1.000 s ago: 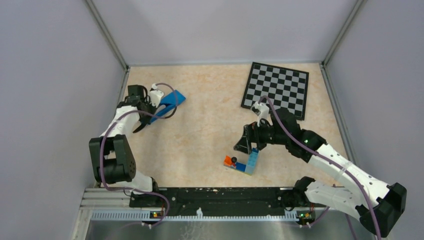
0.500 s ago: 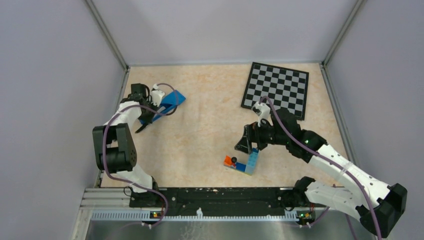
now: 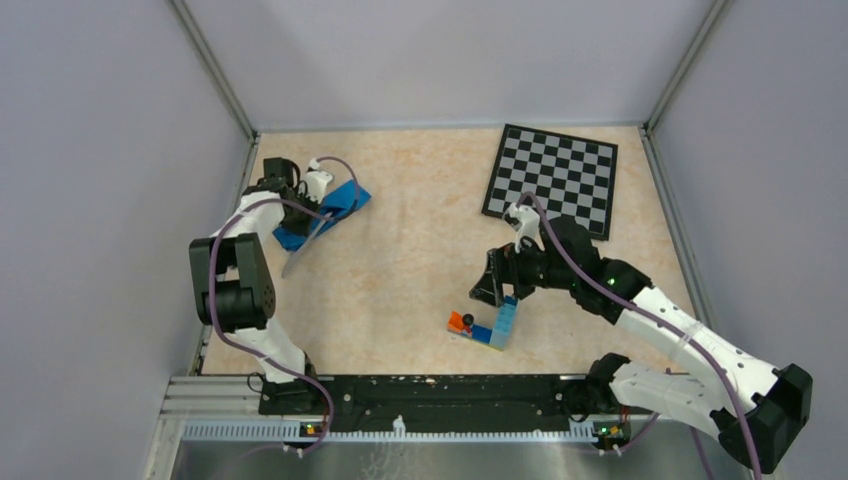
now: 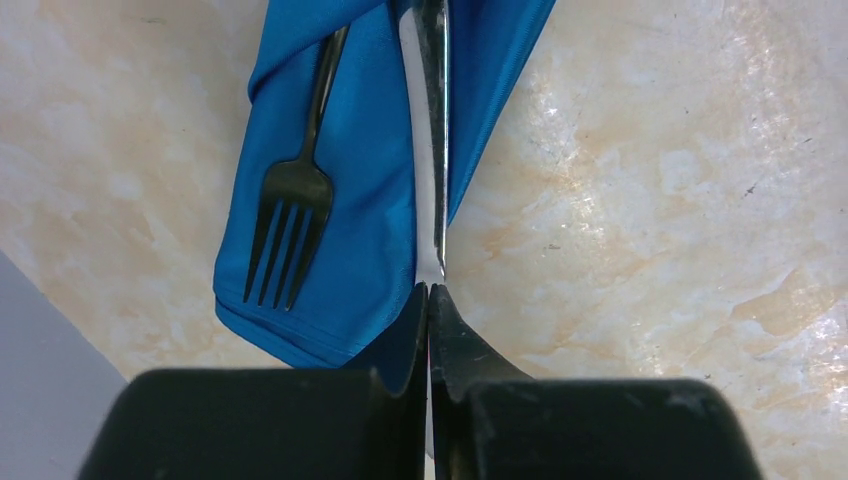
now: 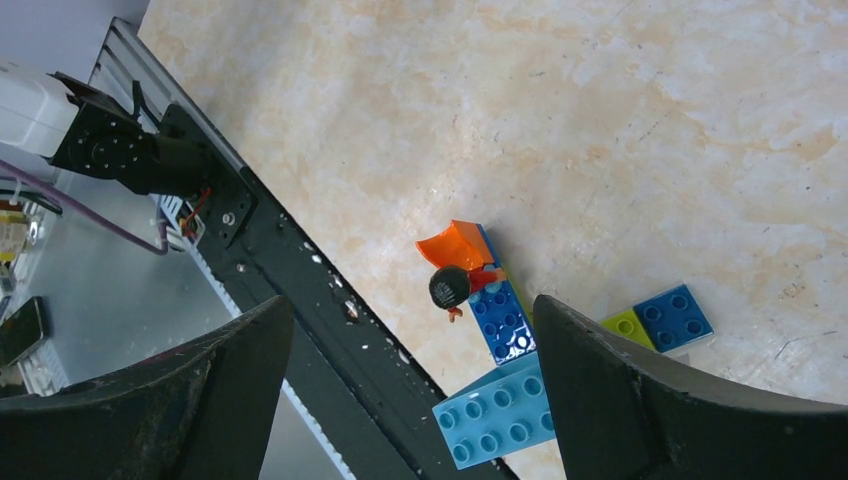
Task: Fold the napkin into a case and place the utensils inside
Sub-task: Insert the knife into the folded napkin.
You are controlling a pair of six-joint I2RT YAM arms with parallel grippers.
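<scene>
while left gripper (image 4: pixel 430 300) pinches the knife (image 4: pixel 430 180) over the napkin (image 4: pixel 365 200), fork (image 4: pixel 290 215) alongside, right gripper (image 5: pixel 410 310) released

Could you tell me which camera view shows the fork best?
The left wrist view: the fork lies on the napkin, tines clear, handle under a fold. In the top external view it is too small to make out; the right wrist view does not show it.

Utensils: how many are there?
2. A slim dark metal fork lies on the folded bright blue cloth napkin; a silver metal table knife beside it is pinched in the left claw. More may hide inside the folds.
</scene>
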